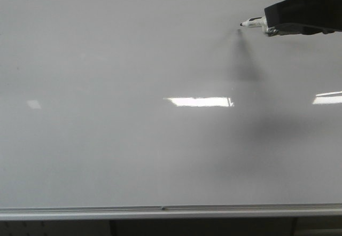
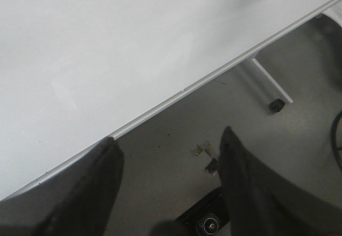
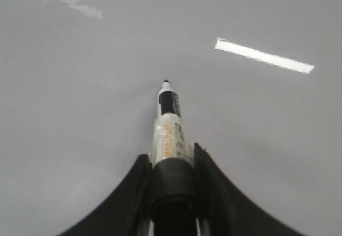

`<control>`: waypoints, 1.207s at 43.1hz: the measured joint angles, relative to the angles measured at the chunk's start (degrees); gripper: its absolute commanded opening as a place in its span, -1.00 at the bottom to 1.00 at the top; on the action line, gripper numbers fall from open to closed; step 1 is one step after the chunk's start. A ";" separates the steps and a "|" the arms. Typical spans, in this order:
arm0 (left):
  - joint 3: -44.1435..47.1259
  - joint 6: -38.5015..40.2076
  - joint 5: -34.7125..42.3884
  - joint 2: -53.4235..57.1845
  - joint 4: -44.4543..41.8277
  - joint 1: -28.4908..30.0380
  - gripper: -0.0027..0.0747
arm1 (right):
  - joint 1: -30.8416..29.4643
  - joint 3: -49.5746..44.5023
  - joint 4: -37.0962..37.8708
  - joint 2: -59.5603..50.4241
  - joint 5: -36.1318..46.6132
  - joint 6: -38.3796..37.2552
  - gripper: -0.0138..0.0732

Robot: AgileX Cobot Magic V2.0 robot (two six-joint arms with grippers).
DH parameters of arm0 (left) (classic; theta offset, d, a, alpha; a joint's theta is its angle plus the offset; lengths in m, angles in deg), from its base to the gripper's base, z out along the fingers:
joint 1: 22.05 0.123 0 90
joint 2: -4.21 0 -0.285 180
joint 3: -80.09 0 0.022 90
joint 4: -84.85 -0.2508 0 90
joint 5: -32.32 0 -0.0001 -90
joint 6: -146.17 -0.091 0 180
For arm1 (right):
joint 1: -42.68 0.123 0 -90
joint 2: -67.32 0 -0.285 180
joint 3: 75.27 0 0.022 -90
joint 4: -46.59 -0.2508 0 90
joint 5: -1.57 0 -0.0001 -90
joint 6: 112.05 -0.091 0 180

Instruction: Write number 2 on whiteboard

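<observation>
The whiteboard point(image 1: 133, 150) is a large glossy white-grey board that fills the front view, with a silver rail point(image 1: 160, 211) along its lower edge. No number 2 shows on it. My right gripper point(image 1: 272, 23) reaches in from the upper right, shut on a white marker point(image 1: 252, 23) with a black tip. The tip hangs just off the board near its own shadow. In the right wrist view the marker point(image 3: 170, 129) sticks out between the shut fingers point(image 3: 170, 158). My left gripper point(image 2: 168, 148) is open and empty below the board's rail point(image 2: 181, 92).
Bright light glares point(image 1: 199, 101) lie on the board at mid-height. In the left wrist view the grey floor point(image 2: 176, 140) shows below the rail, with a stand leg and castor point(image 2: 276, 105) and bits of tape point(image 2: 206, 150).
</observation>
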 measured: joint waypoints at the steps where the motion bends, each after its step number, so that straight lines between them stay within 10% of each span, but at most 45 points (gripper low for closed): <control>1: 0.00 0.00 0.00 0.00 0.00 0.00 0.07 | 0.00 0.09 0.00 0.31 0.01 0.00 -0.60; 52: 0.00 0.00 0.00 0.00 0.09 0.00 0.07 | -5.95 0.81 -0.10 3.16 -13.25 0.00 -0.60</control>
